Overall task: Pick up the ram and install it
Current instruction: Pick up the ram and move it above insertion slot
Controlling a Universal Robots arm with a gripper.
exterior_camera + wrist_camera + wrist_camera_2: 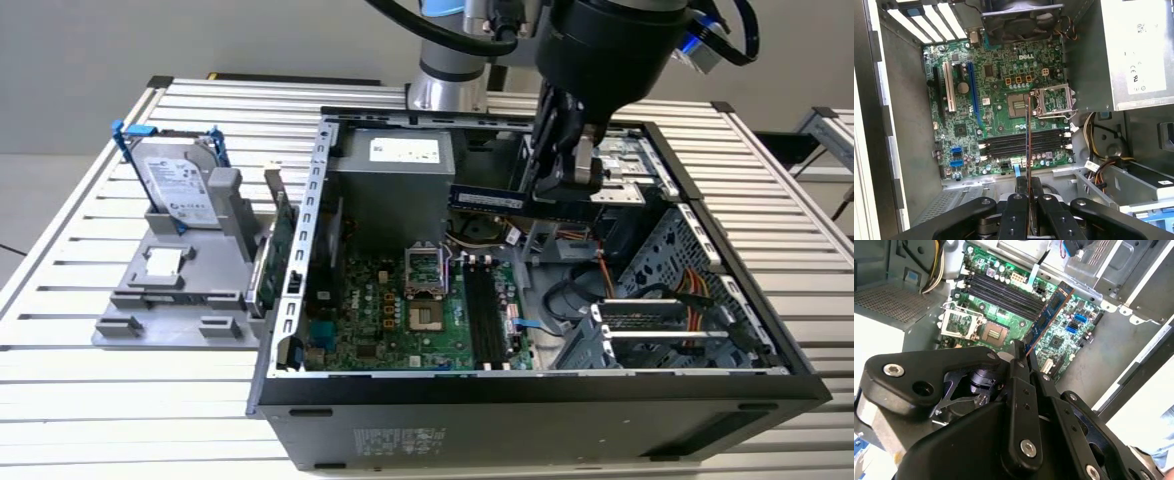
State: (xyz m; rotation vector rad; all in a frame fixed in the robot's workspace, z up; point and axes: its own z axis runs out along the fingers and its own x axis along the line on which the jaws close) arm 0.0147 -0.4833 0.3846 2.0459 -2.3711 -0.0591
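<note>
In the exterior view, the arm is reaching down from the top of the frame over the open computer case (534, 400), which is lying on its side on the slatted surface (80, 400). The tool (567, 190) is pinching the ram (494, 200) near its middle. The stick is hanging level in the upper middle of the frame, above the motherboard (387, 310) and not touching it, with one end pointing toward the exterior view's left. The memory slots (487, 315) are sitting lower in the frame. They are running crosswise to the stick, so I judge it is not lined up with them. At the exterior view's left, a hard drive (180, 185) is standing in a grey holder (174, 300).

In the second wrist view, the fingers (1019, 390) are pressing on the ram (1049, 315), which is jutting out over the green board near the CPU socket (994, 332).

In the first wrist view, I am seeing the ram (1028, 150) edge-on as a thin line, clamped between the fingers (1016, 215). It is crossing over the dark slots (1004, 142) rather than sitting in one.
</note>
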